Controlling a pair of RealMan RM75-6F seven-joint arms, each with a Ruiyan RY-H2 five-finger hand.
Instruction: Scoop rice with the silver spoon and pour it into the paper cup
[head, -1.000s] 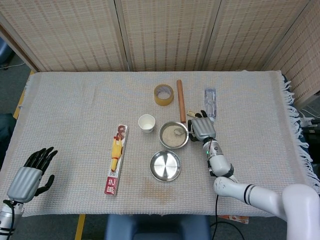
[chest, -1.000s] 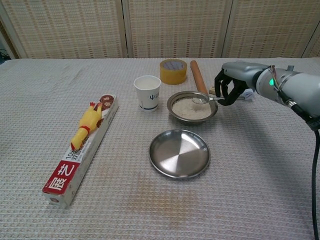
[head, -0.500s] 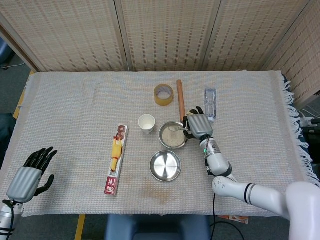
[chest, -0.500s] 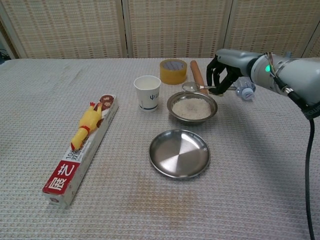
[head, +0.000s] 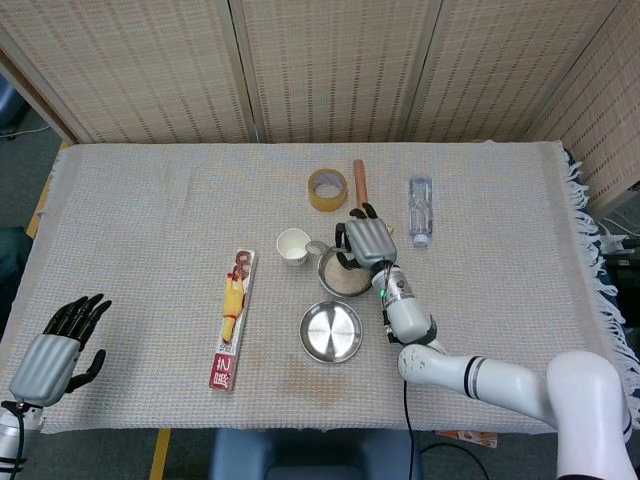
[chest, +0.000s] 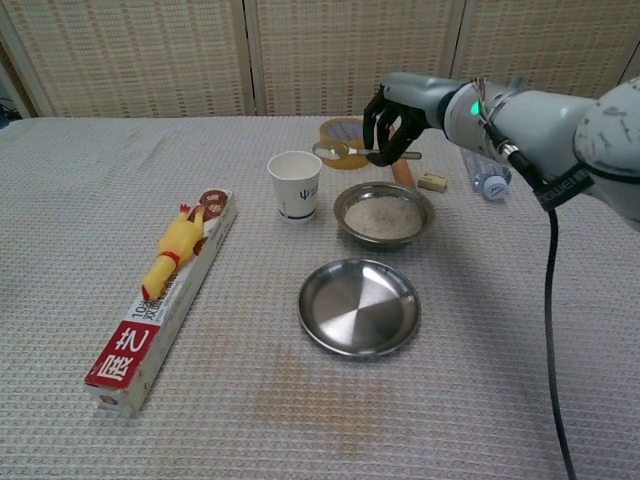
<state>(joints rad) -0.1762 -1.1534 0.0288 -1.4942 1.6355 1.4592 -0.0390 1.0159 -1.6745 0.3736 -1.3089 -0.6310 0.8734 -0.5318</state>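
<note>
While the right hand (chest: 392, 122) grips the silver spoon (chest: 340, 152) by its handle, the spoon's head hangs in the air between the rice bowl (chest: 384, 214) and the paper cup (chest: 295, 184), just to the cup's right and a little above its rim. From the head view the spoon head (head: 317, 249) sits close beside the cup (head: 293, 245). Whether rice lies in the spoon is too small to tell.

Judged progress: scoop seems done, carry nearly done. Left to do: bring the spoon head over the cup mouth and tip it. Cup interior looks white in both views; no rice visible in it.

Left hand (head: 52, 353) hovers above the near left corner of the worktop (head: 150, 200), fingers spread, holding nothing.

Also on the cloth: empty steel plate (chest: 359, 305), tape roll (chest: 345, 131), wooden rolling pin (head: 358, 183), water bottle (head: 419, 208), boxed wrap with a yellow rubber chicken (chest: 172, 248) on it.
</note>
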